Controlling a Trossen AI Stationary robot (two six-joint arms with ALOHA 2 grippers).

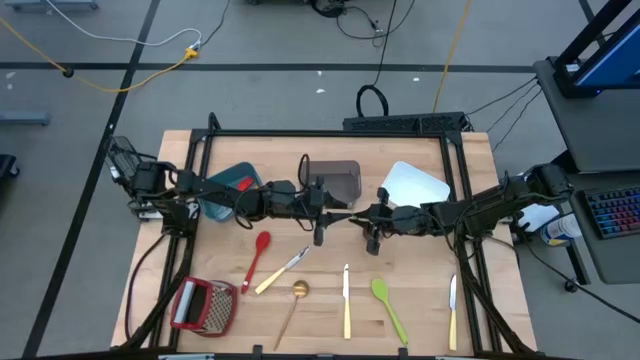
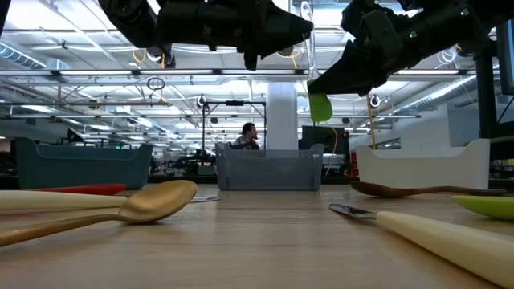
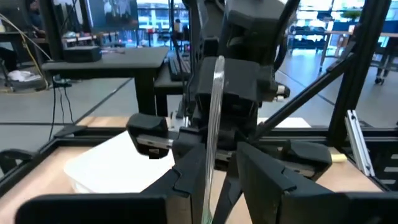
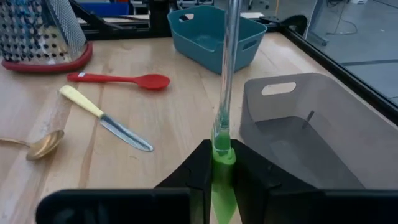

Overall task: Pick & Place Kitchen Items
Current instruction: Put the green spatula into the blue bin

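Note:
A utensil with a green head (image 2: pixel 320 106) and a clear handle (image 4: pixel 227 74) hangs upright over the table's middle, in front of the grey bin (image 1: pixel 335 180). My right gripper (image 1: pixel 368 222) (image 4: pixel 222 157) is shut on it. My left gripper (image 1: pixel 342 214) (image 3: pixel 221 171) faces the right one from the table's left. It is open, and the clear handle (image 3: pixel 214 112) stands in the gap between its fingers, close to one of them. Other kitchen items lie flat on the near half of the table: a red spoon (image 1: pixel 258 255), a gold spoon (image 1: pixel 295 300), cream-handled knives (image 1: pixel 346 300) and a green spatula (image 1: pixel 388 305). My right gripper pinches the utensil between its two fingers where the green neck (image 4: pixel 222 148) meets the clear handle. The fingers come from the table's right, slanting a little down, and lie across it. The utensil is lifted clear, handle up and head hanging below. My left gripper: I cannot tell whether it touches the handle.
A teal bin (image 1: pixel 228 190) and a white bin (image 1: pixel 415 185) flank the grey bin along the far side. A red-framed grater (image 1: pixel 203 305) sits at the near left. Another cream-handled knife (image 1: pixel 452 310) lies at the near right.

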